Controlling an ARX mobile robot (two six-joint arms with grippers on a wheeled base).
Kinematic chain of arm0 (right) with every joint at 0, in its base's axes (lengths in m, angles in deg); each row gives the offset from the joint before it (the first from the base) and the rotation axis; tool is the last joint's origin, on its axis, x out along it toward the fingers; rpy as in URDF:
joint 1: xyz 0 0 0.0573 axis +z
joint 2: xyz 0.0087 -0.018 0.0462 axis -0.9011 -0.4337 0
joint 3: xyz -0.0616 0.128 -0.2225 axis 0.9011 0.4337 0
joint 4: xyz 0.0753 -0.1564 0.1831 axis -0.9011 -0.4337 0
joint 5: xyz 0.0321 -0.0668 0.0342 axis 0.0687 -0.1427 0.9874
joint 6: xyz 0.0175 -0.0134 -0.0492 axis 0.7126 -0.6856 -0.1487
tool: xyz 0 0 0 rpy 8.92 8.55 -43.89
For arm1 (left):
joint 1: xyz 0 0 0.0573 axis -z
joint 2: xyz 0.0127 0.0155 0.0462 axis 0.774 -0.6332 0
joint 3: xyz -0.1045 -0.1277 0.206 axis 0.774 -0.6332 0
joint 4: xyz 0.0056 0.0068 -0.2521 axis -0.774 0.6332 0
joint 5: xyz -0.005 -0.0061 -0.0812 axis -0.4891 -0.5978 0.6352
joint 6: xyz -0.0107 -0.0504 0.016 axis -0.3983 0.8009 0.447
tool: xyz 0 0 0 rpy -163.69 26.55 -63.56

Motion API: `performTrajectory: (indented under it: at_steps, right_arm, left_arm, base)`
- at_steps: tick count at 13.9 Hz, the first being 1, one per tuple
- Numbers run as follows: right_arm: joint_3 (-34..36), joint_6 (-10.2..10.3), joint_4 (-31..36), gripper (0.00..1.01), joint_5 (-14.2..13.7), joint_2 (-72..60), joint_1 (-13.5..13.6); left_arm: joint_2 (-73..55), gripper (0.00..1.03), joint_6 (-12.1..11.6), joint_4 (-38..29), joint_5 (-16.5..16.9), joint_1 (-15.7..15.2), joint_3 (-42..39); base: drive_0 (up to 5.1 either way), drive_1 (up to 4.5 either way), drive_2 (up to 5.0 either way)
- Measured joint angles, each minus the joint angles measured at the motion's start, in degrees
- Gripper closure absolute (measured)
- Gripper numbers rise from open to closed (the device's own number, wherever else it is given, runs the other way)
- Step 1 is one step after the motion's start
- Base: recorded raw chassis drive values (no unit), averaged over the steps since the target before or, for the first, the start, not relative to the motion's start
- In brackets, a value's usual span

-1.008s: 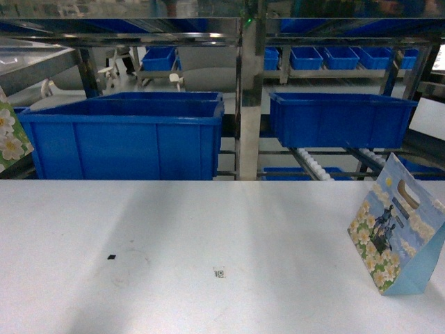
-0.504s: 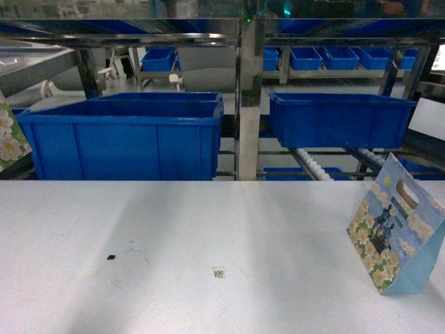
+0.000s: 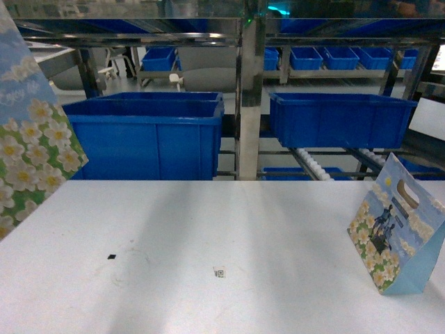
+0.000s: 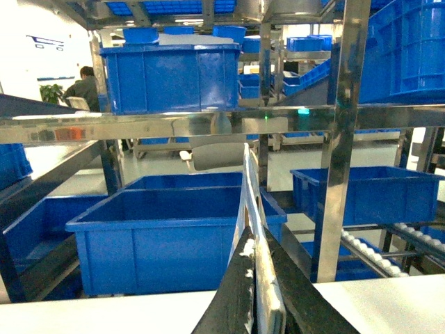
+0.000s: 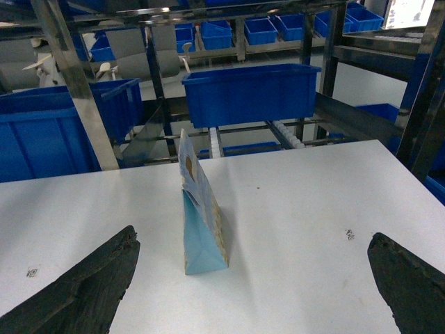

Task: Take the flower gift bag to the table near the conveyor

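A flower gift bag (image 3: 31,149), white daisies under a pale blue sky, hangs in the air at the left edge of the head view. In the left wrist view I see it edge-on (image 4: 249,202), and my left gripper (image 4: 256,243) is shut on it above the white table (image 3: 243,229). A second flower gift bag (image 3: 395,224) stands upright on the table at the right. My right gripper (image 5: 254,240) is open wide well back from that bag (image 5: 201,216), not touching it. The conveyor's white rollers (image 3: 313,164) run behind the table's far edge.
A steel rack (image 3: 249,104) stands behind the table with a large blue bin (image 3: 139,136) on the left and another (image 3: 341,118) on the right. A small square marker (image 3: 220,273) and a dark speck (image 3: 111,257) lie on the tabletop.
The bag at the left edge has swung inward, from a small corner to a large panel. The standing bag on the right has not moved.
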Motion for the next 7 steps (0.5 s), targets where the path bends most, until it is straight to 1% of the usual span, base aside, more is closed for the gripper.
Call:
performTrajectory:
  at_steps: [2, 3, 4, 5, 6, 7]
  right_arm:
    - [0.0, 0.0, 0.0, 0.03, 0.0, 0.0, 0.0]
    - [0.0, 0.0, 0.0, 0.03, 0.0, 0.0, 0.0]
    - [0.0, 0.0, 0.0, 0.03, 0.0, 0.0, 0.0]
    - [0.0, 0.0, 0.0, 0.03, 0.0, 0.0, 0.0]
    - [0.0, 0.0, 0.0, 0.03, 0.0, 0.0, 0.0]
    - [0.0, 0.0, 0.0, 0.03, 0.0, 0.0, 0.0]
  left_arm:
    - [-8.7, 1.01, 0.0, -9.3, -8.1, 6.0, -0.1]
    - [-13.9, 1.01, 0.2, -13.9, -11.3, 7.8, 0.0]
    - [-20.5, 1.01, 0.8, -18.7, -14.2, 9.0, 0.9]
    - [-26.8, 1.01, 1.6, -23.2, -16.3, 9.6, 2.9]
    - [-32.5, 1.01, 1.9, -26.9, -17.7, 9.9, 5.2]
    - [-38.9, 1.01, 3.2, -29.0, -18.6, 9.9, 7.9]
  base:
    - [0.0, 0.0, 0.0]
    - [0.0, 0.0, 0.0]
    - [0.0, 0.0, 0.0]
    - [0.0, 0.0, 0.0]
    - [0.0, 0.0, 0.0]
    - [0.0, 0.0, 0.0]
